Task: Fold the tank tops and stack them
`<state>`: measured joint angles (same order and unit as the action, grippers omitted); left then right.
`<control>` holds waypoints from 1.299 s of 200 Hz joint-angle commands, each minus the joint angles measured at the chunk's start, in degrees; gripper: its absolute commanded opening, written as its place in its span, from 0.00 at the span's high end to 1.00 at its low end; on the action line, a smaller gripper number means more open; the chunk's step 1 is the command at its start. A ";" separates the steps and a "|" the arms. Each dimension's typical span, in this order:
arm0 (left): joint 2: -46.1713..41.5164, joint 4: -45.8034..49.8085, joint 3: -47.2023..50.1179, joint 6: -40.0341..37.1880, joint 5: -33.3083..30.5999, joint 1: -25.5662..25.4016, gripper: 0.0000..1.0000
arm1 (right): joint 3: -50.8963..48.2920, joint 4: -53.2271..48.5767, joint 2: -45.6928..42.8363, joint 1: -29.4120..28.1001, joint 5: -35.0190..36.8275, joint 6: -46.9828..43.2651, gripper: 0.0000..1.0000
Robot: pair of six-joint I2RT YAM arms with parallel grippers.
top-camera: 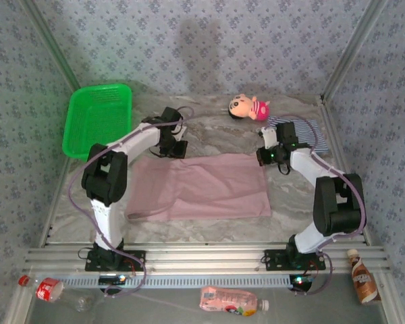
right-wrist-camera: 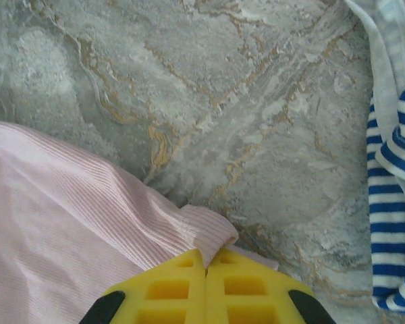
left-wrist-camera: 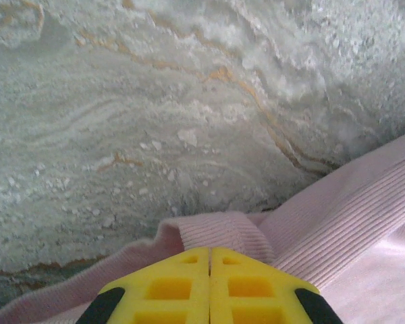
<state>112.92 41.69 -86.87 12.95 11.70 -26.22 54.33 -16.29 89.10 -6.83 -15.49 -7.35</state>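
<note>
Cloth is lying flat in the middle of the overhead frame: the pink tank top (top-camera: pixel 202 185) is resting on the marbled bench (top-camera: pixel 216 135) between the two arms. Its long axis is running left to right across the picture, with the short sides facing the arms. It is showing as a plain rectangle with a second layer peeking out at the lower left, so I am not able to tell which end is the neck.

The left claw (top-camera: pixel 175 152) is clamping the upper edge some way in from the left corner and the right claw (top-camera: pixel 270 158) the upper right corner. In each wrist view the yellow fingers are pressed together, with a small roll of ribbed edge bulging out between them.

Both bites are looking thin, so the risk I am seeing is one side sliding free as the edge is being carried toward the lower side. That would be leaving the fold skewed or half done. The claws may also be holding only the top layer, which would be pulling the layers apart.

The striped tank top (top-camera: pixel 304 131) is lying folded just right of the right claw, near enough to be getting dragged. The doll (top-camera: pixel 246 106) is lying above it, and the green basket (top-camera: pixel 98 118) is sitting in the upper left.
</note>
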 commanded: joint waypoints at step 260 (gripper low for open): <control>-9.79 7.53 9.50 3.67 -3.55 -3.75 0.63 | -3.22 -13.01 -11.02 -5.25 9.02 -9.11 0.67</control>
<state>105.47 44.18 -71.99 17.04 9.61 -31.22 47.75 -33.85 80.47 -11.42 -2.37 -17.37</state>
